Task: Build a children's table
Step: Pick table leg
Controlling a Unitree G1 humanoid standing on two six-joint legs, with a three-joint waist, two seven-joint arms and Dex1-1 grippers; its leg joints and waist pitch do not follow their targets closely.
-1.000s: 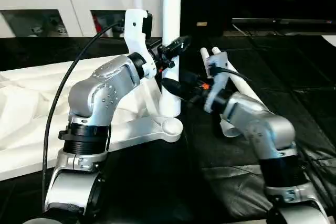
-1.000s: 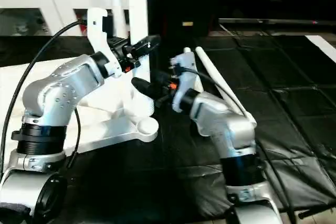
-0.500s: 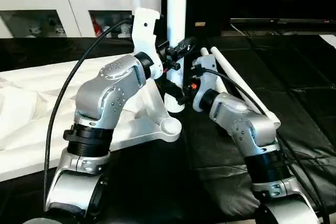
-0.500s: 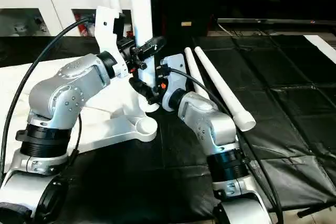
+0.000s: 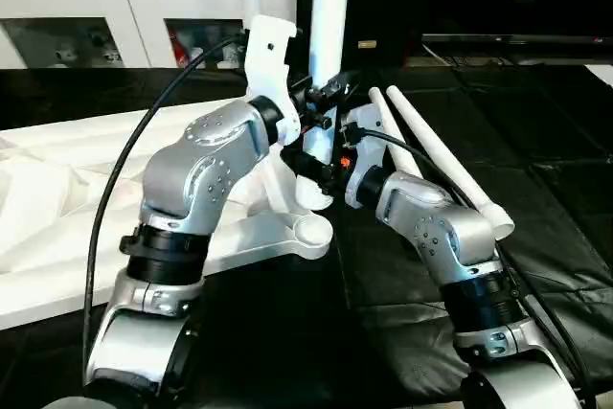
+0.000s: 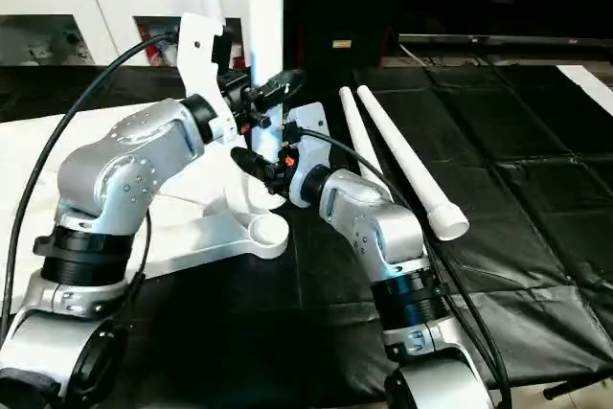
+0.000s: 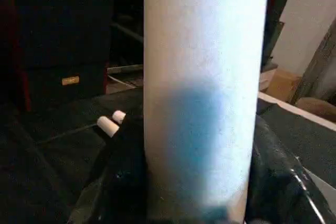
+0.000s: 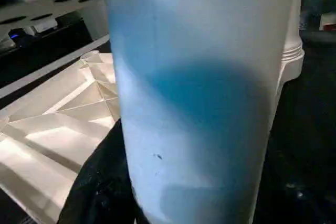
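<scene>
- Right gripper (image 6: 257, 168): has swung in from beside the upright leg (image 5: 326, 35) since a second ago and now sits at its lower part, fingers narrowed around it; a firm clamp cannot be told.
- Left gripper (image 5: 321, 95): stays higher on the same leg, black fingers on both sides, gripping it.
- Table top (image 5: 57, 208): white, ribbed underside up, on the black floor mats (image 6: 498, 141); the leg is held up, its lower end not in a socket; the nearest corner socket (image 5: 311, 230) is empty.
- Two loose legs (image 6: 402, 165): side by side on the mats, right of the grippers.
- White cabinet (image 5: 115, 7): behind.
</scene>
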